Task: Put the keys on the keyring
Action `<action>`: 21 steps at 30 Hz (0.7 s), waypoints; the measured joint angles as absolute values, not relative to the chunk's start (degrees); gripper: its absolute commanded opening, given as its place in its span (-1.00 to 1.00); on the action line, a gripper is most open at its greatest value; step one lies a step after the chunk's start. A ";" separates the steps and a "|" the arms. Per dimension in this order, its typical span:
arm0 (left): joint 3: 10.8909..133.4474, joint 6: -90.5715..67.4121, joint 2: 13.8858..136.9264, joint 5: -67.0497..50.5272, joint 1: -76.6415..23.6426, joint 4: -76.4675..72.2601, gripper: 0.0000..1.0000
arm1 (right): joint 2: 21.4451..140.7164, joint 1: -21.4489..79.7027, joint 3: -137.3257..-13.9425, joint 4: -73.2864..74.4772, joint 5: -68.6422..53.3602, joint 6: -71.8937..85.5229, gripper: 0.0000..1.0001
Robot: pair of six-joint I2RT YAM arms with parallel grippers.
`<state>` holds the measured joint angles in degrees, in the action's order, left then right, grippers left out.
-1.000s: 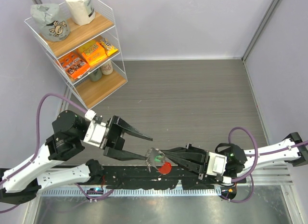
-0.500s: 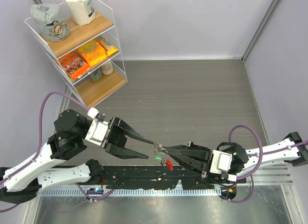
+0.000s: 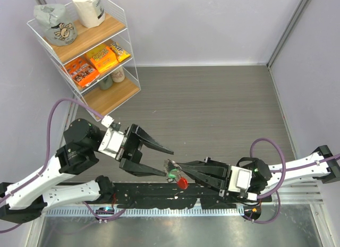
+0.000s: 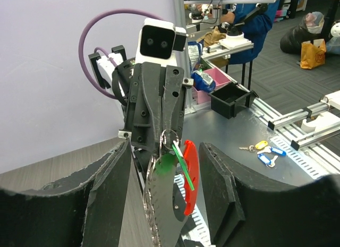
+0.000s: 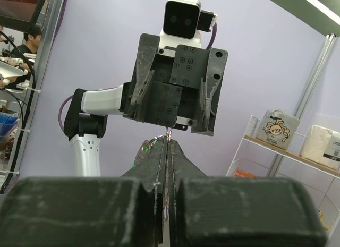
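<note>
The two arms are meeting nose to nose high over the near edge of the grey wood-grain table [image 3: 212,103]. The right gripper [image 3: 179,168] is reaching in from the right with its black fingers [image 5: 159,163] pressed tight together. At their very tips they are pinching the small keyring of silvery metal with one bright red round tag.

In the left wrist view the keyring is hanging off those tips, clear of the table. The red tag is hanging down on the right and the silvery chain-like part is drooping below it. The tiny metal key with the bright green head [image 4: 181,164] is lying slantwise across the keyring, touching it. Whether it is properly threaded on, I cannot tell, and I am not picking out a black-headed key anywhere.

The left gripper [image 3: 167,163] is coming in from the left with its fingers [image 4: 114,199] spread wide. They are sitting on either side of the dangling keyring and touching nothing.

A small bunch of yellow- and blue-tagged keys [image 4: 264,151] is lying on a metal surface beyond. The white wire rack with wooden shelves [image 3: 106,101] is standing at the table's far left corner, loaded with snack packets.
</note>
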<state>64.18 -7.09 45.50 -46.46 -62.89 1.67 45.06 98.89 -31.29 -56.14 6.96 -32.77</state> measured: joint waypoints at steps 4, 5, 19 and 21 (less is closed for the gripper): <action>64.90 -7.09 46.46 -46.28 -62.89 1.54 0.09 | 45.78 98.89 -31.70 -56.18 6.94 -32.77 -0.89; 64.95 -7.11 46.63 -46.26 -62.89 1.52 0.07 | 45.95 98.91 -31.77 -56.16 6.94 -32.80 -0.89; 65.32 -7.09 47.59 -46.41 -62.89 1.76 -0.30 | 48.16 98.89 -33.23 -56.16 7.03 -32.91 -0.89; 65.36 -7.05 47.51 -46.54 -62.89 1.93 -0.33 | 48.25 98.89 -33.30 -56.25 7.18 -33.01 -0.89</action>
<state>65.36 -7.05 47.51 -46.54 -62.89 1.93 48.25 98.89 -33.30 -56.25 7.18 -33.01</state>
